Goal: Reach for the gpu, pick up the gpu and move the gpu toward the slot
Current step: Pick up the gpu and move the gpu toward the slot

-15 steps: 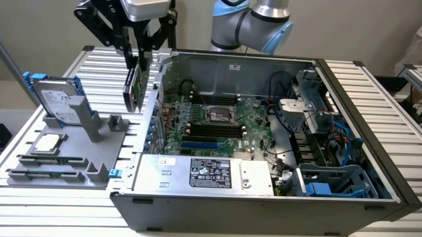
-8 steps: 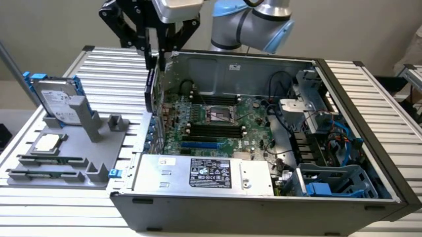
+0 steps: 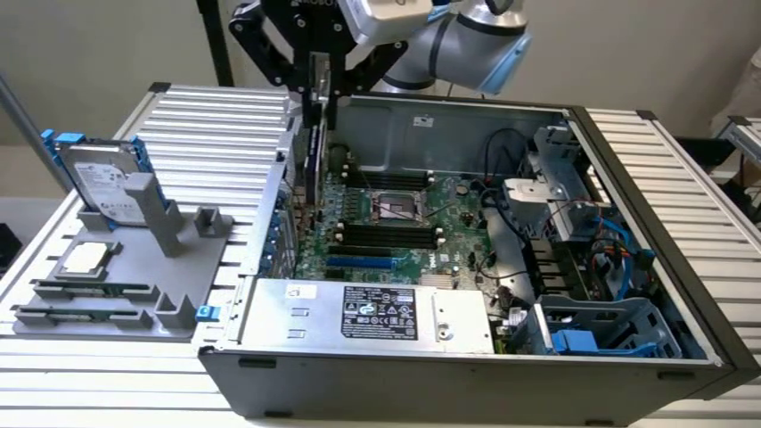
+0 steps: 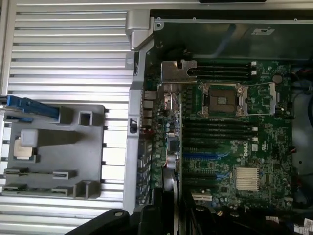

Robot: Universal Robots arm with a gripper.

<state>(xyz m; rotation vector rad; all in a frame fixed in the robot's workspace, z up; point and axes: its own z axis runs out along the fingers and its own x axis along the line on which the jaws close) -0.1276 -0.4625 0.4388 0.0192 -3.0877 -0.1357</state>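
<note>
Grey sheet metal forms the near wall of the open computer case point(image 3: 476, 379), which lies on its side on a ribbed aluminium table point(image 3: 214, 116). Just behind that wall sits the silver power supply point(image 3: 369, 312) with a black label. Beside the case, on the exterior view's left, a grey fixture tray point(image 3: 119, 285) carries a small processor chip point(image 3: 85, 259) and narrow memory sticks point(image 3: 89, 290) in its slots. A silver hard drive with blue rails point(image 3: 102, 178) stands upright at the tray's far end.

Inside the case, the green motherboard point(image 3: 405, 227) lies flat, with the open processor socket point(image 3: 398, 205) near its centre and black memory slots alongside. Blue cable clips and a drive cage point(image 3: 594, 325) occupy the exterior view's right side.

Further back, the gpu point(image 3: 317, 134) hangs on edge, vertical, above the motherboard's edge nearest the case's wall on the exterior view's left. The gripper point(image 3: 319, 85) is directly above it, its black fingers closed on the card's upper edge. The card is lifted clear of the board, not seated in any slot. In the wrist view the gpu point(image 4: 171, 161) appears edge-on, running from the gripper point(image 4: 166, 215) toward the motherboard point(image 4: 234, 147), its silver bracket point(image 4: 175, 73) at the far end over the board's edge.
</note>
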